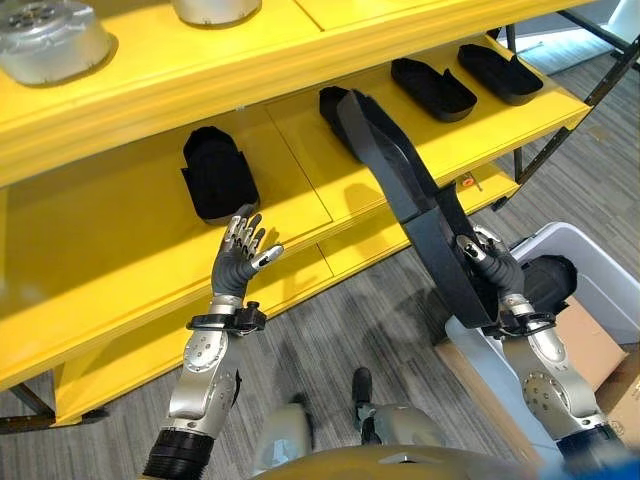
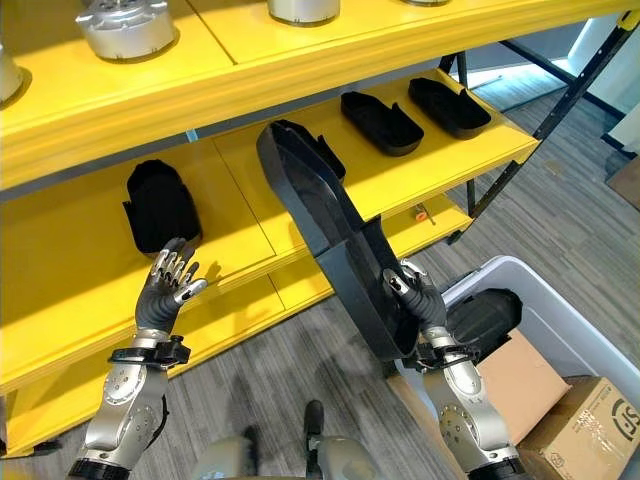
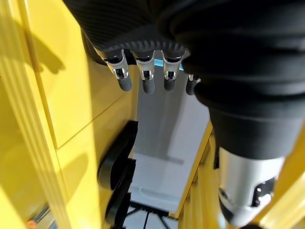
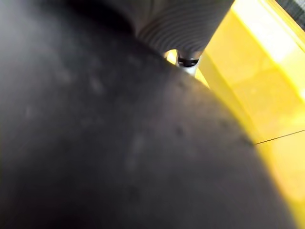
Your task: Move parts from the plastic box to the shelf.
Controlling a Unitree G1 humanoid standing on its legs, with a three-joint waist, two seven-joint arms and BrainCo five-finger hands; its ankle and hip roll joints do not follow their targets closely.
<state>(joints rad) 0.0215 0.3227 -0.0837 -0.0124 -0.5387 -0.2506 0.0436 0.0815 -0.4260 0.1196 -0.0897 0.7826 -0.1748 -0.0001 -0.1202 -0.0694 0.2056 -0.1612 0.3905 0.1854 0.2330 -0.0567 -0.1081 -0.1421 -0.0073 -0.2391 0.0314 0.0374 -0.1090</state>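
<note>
A long black moulded part (image 1: 400, 190) is held up at a slant by my right hand (image 1: 492, 265), whose fingers curl round its lower end; its upper end reaches over the middle yellow shelf (image 1: 120, 230). The same part (image 4: 119, 143) lies right against my right wrist camera. Several black parts lie on that shelf: one at the left (image 1: 218, 172) and three at the right (image 1: 432, 88) (image 1: 498, 72). My left hand (image 1: 243, 252) is raised before the shelf's front edge, fingers straight and spread, holding nothing. More black parts (image 2: 485, 320) sit in the grey plastic box (image 2: 570, 325).
Silver metal castings (image 1: 52, 38) stand on the upper shelf. A lower yellow shelf (image 1: 400, 225) runs beneath the middle one. Cardboard boxes (image 2: 585, 425) lie in the plastic box, above the grey plank floor. The shelf's dark steel braces (image 1: 560, 130) are at the right.
</note>
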